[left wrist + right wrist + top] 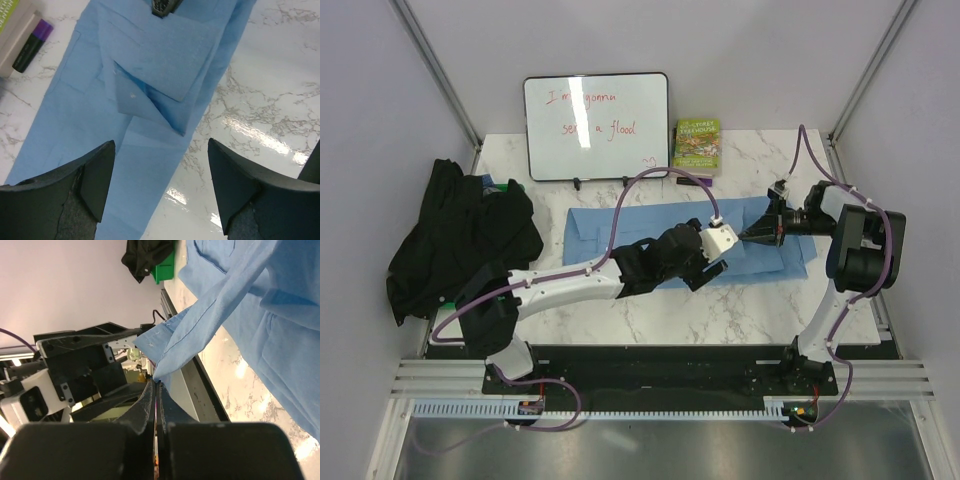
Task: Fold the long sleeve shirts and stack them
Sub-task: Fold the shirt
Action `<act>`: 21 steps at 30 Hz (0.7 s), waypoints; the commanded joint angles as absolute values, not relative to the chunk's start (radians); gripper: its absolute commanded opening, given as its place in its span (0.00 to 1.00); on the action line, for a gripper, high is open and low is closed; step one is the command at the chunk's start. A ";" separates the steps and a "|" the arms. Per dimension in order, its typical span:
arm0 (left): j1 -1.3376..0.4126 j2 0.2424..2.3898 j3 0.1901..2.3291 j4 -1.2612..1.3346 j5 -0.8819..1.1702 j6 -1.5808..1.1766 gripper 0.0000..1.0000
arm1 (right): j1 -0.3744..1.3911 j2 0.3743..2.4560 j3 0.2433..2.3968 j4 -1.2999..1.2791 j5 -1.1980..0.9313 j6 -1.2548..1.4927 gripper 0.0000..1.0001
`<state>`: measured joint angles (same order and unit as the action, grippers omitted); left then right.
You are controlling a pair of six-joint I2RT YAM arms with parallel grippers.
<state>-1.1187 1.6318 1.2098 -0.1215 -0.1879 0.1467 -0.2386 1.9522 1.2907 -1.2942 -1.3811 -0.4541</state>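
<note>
**Passing the sleeve from right hand to left over the light blue shirt**

**Position.** The light blue shirt (620, 225) lies spread across the middle of the worktop (740, 310). It is partly folded, with a flap doubled over its panel. The black shirt (460, 240) sits in a heap at the left edge, well apart and not yet folded.

**Hands.** The right hand (156, 382) is clenched on a hemmed edge of the light blue shirt, apparently a sleeve cuff, and holds it lifted off the worktop. The left hand (161, 145) is released. Its fingers stand wide above the cloth with nothing between them.

**Procedure.** We judge the step in hand to be passing the held edge from the right hand to the left.
1. We hold the pinched edge up and steady, so the left hand can reach it.
2. We line the edge up with the open left fingers before they close.
3. We bring the left hand to the held cloth and close it there.
4. The cloth is thin and will likely slide on the smooth marble, so we move slowly and avoid tugging the whole shirt sideways.
</note>
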 commanded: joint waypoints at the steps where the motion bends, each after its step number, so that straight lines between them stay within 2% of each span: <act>1: -1.146 1.635 1.189 -0.072 -0.190 0.035 0.82 | -0.244 1.977 1.312 -1.376 -1.479 -0.563 0.00; 5: -1.146 1.660 1.187 -0.017 -0.102 0.064 0.83 | -0.244 1.971 1.301 -1.382 -1.480 -0.580 0.00; 12: -1.144 1.768 1.268 0.028 -0.176 0.173 0.82 | -0.244 1.947 1.286 -1.387 -1.479 -0.591 0.00; 19: -1.135 1.815 1.345 0.103 -0.230 0.262 0.75 | -0.244 1.914 1.267 -1.391 -1.465 -0.598 0.00; 21: -1.135 1.821 1.356 0.112 -0.226 0.299 0.69 | -0.244 1.905 1.259 -1.393 -1.468 -0.600 0.00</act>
<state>-1.1381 1.8256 1.2888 -0.0029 -0.1913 0.1917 -0.2420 1.9652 1.2762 -1.3476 -1.4250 -0.5503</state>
